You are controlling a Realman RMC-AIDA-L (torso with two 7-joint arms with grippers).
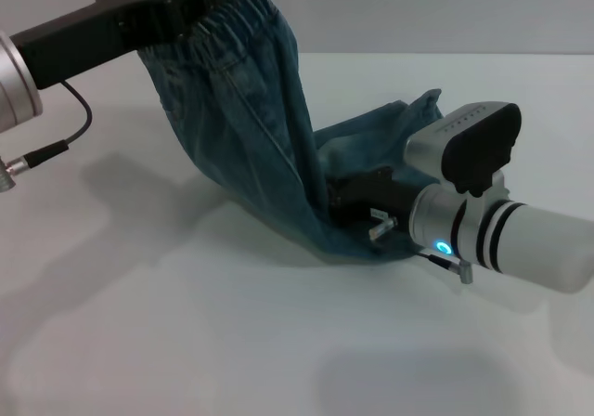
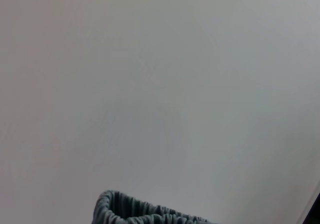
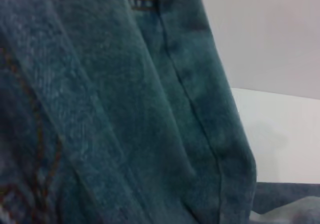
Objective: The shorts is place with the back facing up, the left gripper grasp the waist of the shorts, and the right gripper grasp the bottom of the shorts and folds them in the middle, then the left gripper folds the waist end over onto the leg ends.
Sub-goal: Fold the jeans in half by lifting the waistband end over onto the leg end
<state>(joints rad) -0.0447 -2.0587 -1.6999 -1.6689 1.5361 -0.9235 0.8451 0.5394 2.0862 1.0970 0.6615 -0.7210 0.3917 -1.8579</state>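
**Shorts held up by the waist**

From the head, we see the shorts hanging like a slope. Our left pincer is closed tight on the waist of the shorts, high above the white bench. The other end of the shorts lies low on the bench, and our right pincer is pushed into the cloth there; we cannot tell if it is open or closed.

From the left wrist, we see the ruffled waist band and bare bench beyond it.

From the right wrist, we see blue denim with orange stitching, very close, and some bench beside the shorts.
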